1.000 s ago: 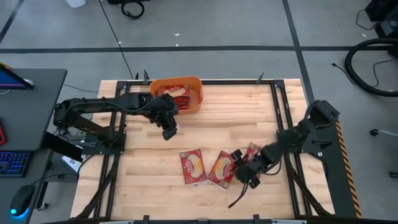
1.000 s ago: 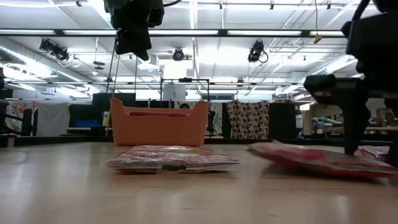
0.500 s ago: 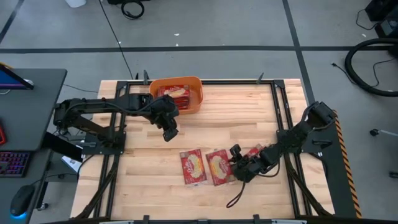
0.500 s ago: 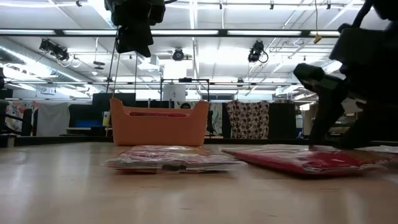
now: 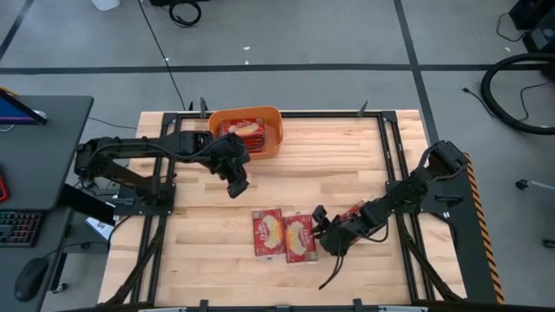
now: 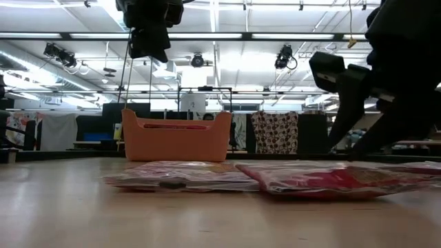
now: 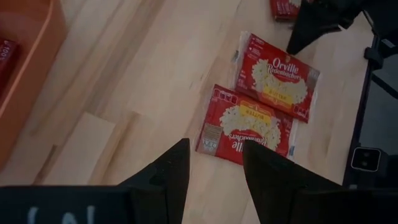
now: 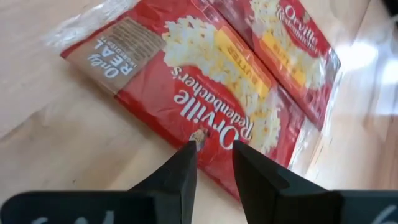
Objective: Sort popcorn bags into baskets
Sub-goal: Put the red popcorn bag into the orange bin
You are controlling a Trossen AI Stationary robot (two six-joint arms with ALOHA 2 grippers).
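Two flat red popcorn bags lie side by side on the near middle of the table, one to the left [image 5: 269, 234] and one to the right [image 5: 299, 236]. A third bag [image 5: 352, 212] lies partly under my right arm. My right gripper [image 5: 320, 238] is low at the right bag's right edge, with a narrow gap between its fingers [image 8: 211, 148]. My left gripper [image 5: 236, 179] hangs open in the air just near of the orange basket [image 5: 279, 130]. The basket stands at the far edge and holds more red bags [image 5: 243, 130]. My right gripper comes slanting down from the table's right, its fingertips [image 8: 188, 149] at the long right edge [image 8: 205, 127] of the right-hand bag. Whether they touch it I cannot tell. That bag lies flat on the table, alongside the other bag [image 8: 292, 53].
A black frame [image 5: 395, 156] runs along the table's edges. Bare wood [image 5: 329, 160] lies between the basket and the bags. In the left wrist view both bags [image 7: 273, 74] [image 7: 245, 124] show ahead of the open fingers [image 7: 214, 146]. A desk with a keyboard stands left of the table.
My right gripper has moved toward the table's left. The right-hand bag has slid left with it and turned from a slant to lie parallel beside the other bag. Its raised end has come down flat.
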